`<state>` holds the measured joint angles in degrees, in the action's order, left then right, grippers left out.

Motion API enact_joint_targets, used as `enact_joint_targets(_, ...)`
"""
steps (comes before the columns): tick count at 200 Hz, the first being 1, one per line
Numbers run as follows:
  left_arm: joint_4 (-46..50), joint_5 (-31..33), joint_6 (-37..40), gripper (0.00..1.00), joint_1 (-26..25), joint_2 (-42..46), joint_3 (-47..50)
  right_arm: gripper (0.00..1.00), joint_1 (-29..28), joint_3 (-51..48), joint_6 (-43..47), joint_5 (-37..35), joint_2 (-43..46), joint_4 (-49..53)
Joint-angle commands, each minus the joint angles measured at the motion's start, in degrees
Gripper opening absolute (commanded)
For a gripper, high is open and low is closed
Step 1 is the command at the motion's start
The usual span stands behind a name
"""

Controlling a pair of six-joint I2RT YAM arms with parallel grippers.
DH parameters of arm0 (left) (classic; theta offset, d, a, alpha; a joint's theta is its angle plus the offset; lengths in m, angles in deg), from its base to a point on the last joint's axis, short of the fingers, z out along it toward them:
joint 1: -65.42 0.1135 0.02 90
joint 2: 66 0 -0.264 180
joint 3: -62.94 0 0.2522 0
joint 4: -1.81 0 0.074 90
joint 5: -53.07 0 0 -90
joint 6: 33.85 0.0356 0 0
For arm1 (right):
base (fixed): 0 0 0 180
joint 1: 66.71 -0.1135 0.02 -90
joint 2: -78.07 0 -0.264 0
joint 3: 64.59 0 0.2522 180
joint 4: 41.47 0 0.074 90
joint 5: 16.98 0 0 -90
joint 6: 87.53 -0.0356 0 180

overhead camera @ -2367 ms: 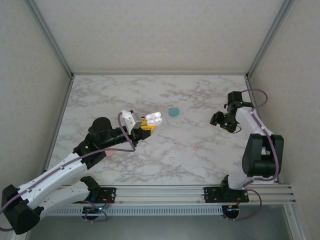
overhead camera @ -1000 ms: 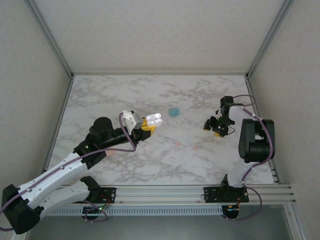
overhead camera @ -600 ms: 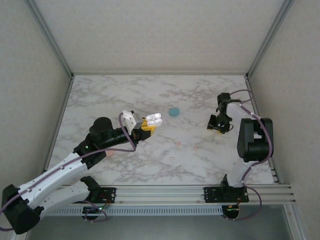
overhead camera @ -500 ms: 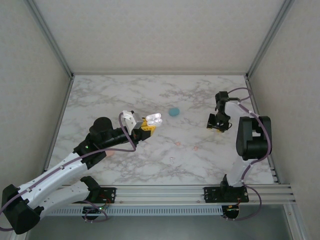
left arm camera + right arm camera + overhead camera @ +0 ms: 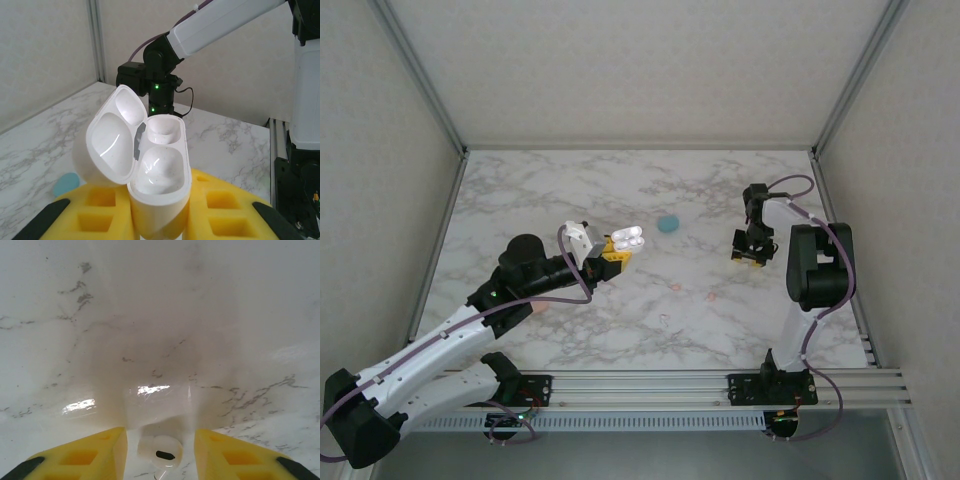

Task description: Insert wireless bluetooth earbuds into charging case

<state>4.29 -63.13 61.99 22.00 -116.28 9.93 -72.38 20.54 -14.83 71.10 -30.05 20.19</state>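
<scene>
Over the last couple of seconds the right arm has folded in from the table's right edge, its jaws have narrowed, and the left arm has not budged. In the right wrist view a small white earbud (image 5: 161,454) with a dark slot on its face sits low in the frame, between the two yellow fingers of the right gripper (image 5: 159,440). A sliver of marble shows on either side of it, so the fingers bracket the bud without visibly pinching it; I judge the grasp is closing, not made. Whether the bud rests on the table (image 5: 570,190) or is already lifted I cannot tell. Well apart from it, across the table toward the left, the left gripper (image 5: 615,250) is clamped tight on the base of the white charging case (image 5: 160,165) and holds it off the marble. Its lid (image 5: 112,140) is hinged back, and both wells stand bare and glossy, facing the left wrist camera. So nothing is seated yet: the task is at its first pick, with the carry across and the insertion still to do. Two faint pinkish marks show on the marble between the arms, near the front. A teal oval piece (image 5: 668,223) lies just beyond the case, too small in the overhead view to say what it is.
</scene>
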Motion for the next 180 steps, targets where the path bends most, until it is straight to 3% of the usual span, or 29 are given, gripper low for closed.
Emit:
enact_joint_targets(1, -0.14, 0.75, 0.39, 0.16, -0.44, 0.42, -0.35, 0.40, -0.54, 1.16, 0.03, -0.61, -1.45, 2.46)
enact_joint_targets(180, 0.92, 0.39, -0.14, 0.16, -0.44, -0.12, -1.62, 0.30, -0.63, -4.04, 0.68, 0.26, -0.79, -2.73)
